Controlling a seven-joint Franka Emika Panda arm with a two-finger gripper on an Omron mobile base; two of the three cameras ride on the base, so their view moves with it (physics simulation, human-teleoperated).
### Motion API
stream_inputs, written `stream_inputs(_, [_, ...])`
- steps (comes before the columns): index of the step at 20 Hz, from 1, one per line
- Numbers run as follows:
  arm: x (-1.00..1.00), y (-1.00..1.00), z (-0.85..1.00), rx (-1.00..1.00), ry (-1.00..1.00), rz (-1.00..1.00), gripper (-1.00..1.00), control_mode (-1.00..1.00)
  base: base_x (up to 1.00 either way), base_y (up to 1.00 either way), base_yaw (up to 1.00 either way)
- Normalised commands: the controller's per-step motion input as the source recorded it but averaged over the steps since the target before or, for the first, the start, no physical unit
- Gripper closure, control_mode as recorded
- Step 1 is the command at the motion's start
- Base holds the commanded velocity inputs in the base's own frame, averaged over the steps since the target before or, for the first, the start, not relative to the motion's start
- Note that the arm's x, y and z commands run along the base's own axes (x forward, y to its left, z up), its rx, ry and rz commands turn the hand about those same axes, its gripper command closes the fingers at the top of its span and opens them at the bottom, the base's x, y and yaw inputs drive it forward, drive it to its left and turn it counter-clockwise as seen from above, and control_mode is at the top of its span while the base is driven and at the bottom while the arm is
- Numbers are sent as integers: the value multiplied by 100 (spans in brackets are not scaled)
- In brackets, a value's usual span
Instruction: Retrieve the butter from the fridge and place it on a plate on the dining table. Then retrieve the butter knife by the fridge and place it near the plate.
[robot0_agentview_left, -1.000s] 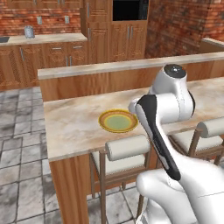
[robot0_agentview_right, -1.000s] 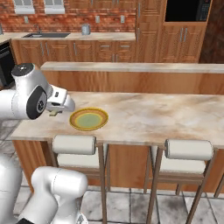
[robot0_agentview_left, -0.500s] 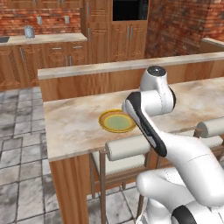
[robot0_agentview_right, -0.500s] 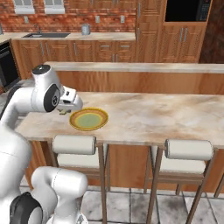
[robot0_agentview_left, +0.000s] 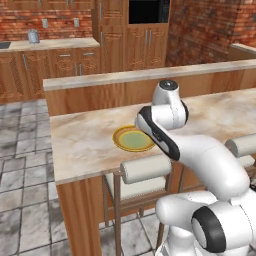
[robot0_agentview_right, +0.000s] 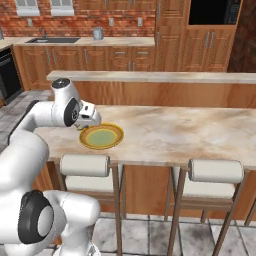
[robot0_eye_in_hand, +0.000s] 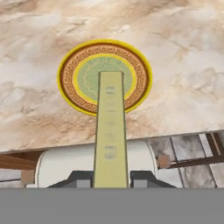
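Note:
My gripper (robot0_eye_in_hand: 110, 179) is shut on a long pale-yellow stick of butter (robot0_eye_in_hand: 110, 131) that runs out from between the fingertips (robot0_eye_in_hand: 81, 178). The butter's far end hangs over the pale green centre of the plate (robot0_eye_in_hand: 74, 78), which has a yellow-orange rim. The plate (robot0_agentview_left: 132, 138) lies flat on the beige marbled dining table (robot0_agentview_left: 85, 145), near its front edge. In the right base view the gripper (robot0_agentview_right: 84, 125) hovers at the left rim of the plate (robot0_agentview_right: 101, 136). The fridge and the butter knife are out of view.
Cushioned stools (robot0_agentview_right: 85, 165) (robot0_agentview_right: 215, 171) stand under the table's near edge, one right below the plate (robot0_eye_in_hand: 87, 164). A raised wooden ledge (robot0_agentview_left: 150, 75) runs along the table's far side. Wooden cabinets (robot0_agentview_right: 115, 55) and a brick wall stand beyond.
The arm has swung toward the plate, carrying the butter from beside its left edge to over it. The plate has not moved.

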Motion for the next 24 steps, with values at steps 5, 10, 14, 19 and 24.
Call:
stream_inputs(5, [44,0,-40,0,0,0,100,-100,0,0,0])
stream_inputs(10, [46,0,-43,1,0,0,100,-100,0,0,0])
stream_inputs(14, [49,0,-44,0,0,0,100,-100,0,0,0])
stream_inputs(19, [45,0,-35,0,0,0,100,-100,0,0,0])
stream_inputs(24, [31,2,-28,0,3,0,100,-100,0,0,0])
